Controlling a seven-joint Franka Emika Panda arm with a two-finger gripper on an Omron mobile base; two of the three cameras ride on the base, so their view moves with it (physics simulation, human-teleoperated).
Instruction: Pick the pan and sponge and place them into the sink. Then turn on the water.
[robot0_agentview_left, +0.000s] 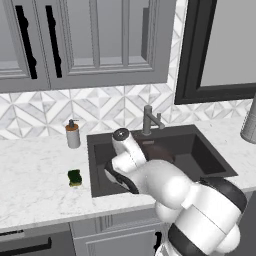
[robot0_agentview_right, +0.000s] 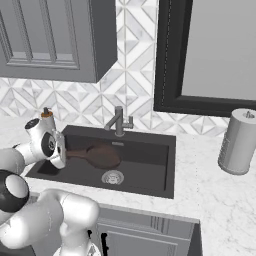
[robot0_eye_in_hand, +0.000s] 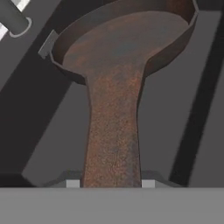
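Note:
The round dark brown pan (robot0_agentview_right: 103, 156) is held inside the dark sink (robot0_agentview_right: 150, 172), just behind the steel drain (robot0_agentview_right: 112, 177). I cannot tell whether it touches the basin floor. My gripper (robot0_agentview_right: 62, 151) is shut on its long handle (robot0_eye_in_hand: 113, 131), which runs up between my two fingertips (robot0_eye_in_hand: 72, 183) to the pan bowl (robot0_eye_in_hand: 122, 41). In the left base view my arm covers most of the pan (robot0_agentview_left: 161, 152). The yellow and green sponge (robot0_agentview_left: 75, 177) lies on the counter left of the sink (robot0_agentview_left: 91, 165). No water is in view at the grey faucet (robot0_agentview_left: 149, 120).
A soap dispenser (robot0_agentview_left: 73, 134) stands on the counter behind the sponge. A grey paper towel roll (robot0_agentview_right: 239, 141) stands right of the sink. The faucet (robot0_agentview_right: 119, 121) rises at the sink's back rim, and wall cabinets hang overhead.

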